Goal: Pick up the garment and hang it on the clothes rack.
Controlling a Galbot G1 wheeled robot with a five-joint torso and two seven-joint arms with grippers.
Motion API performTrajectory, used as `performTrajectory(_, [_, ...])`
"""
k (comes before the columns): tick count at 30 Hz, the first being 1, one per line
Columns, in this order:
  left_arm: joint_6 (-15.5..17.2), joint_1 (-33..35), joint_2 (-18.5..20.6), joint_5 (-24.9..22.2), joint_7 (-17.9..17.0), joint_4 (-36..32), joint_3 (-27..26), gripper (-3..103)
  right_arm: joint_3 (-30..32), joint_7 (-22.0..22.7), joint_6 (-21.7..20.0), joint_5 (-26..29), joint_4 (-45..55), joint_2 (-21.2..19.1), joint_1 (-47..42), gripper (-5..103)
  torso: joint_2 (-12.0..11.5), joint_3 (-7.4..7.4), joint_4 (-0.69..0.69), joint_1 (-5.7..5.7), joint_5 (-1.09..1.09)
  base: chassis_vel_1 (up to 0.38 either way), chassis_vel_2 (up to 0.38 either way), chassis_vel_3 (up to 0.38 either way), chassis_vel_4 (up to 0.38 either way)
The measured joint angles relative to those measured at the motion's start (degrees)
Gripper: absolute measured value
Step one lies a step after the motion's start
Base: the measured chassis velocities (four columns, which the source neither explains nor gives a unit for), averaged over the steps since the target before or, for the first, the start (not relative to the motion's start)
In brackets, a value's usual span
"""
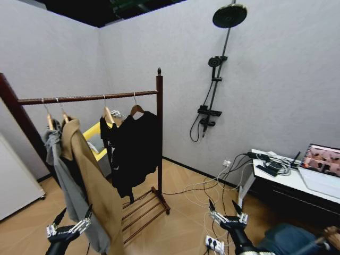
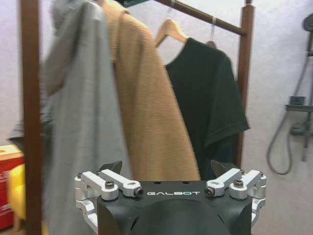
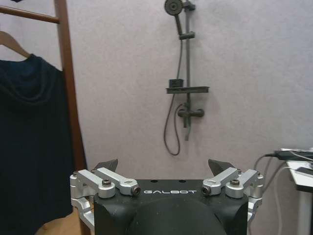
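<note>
The clothes rack [image 1: 159, 133] of dark reddish wood stands ahead left, and its rail [image 1: 87, 98] carries several hangers. The black garment [image 1: 139, 149] hangs on a wooden hanger at the rail's right end, next to the knob-topped post. It appears in the left wrist view as the black garment [image 2: 205, 98] and in the right wrist view as the dark garment [image 3: 29, 147]. My left gripper [image 1: 77, 212] is open and empty, low in front of the tan coat [image 1: 93, 186]. My right gripper [image 1: 223, 207] is open and empty, low to the right of the rack.
A grey hooded jacket [image 1: 61, 175] hangs left of the tan coat. A shower fixture [image 1: 215, 79] is on the back wall. A white table [image 1: 297, 183] with a laptop stands at right, with cables and a power strip [image 1: 213, 243] on the floor. A white cabinet [image 1: 16, 186] sits far left.
</note>
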Motion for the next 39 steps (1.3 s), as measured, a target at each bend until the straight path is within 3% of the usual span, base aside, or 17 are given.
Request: performTrajectory(39, [0.0, 0.0, 0.0, 0.0, 0.0, 0.0, 0.0, 100, -0.01, -0.01, -0.01, 0.01, -0.01, 0.0, 0.01, 100, 0.0, 0.0, 0.01, 0.0, -0.01, -0.096, -0.096, -0.097, -0.096])
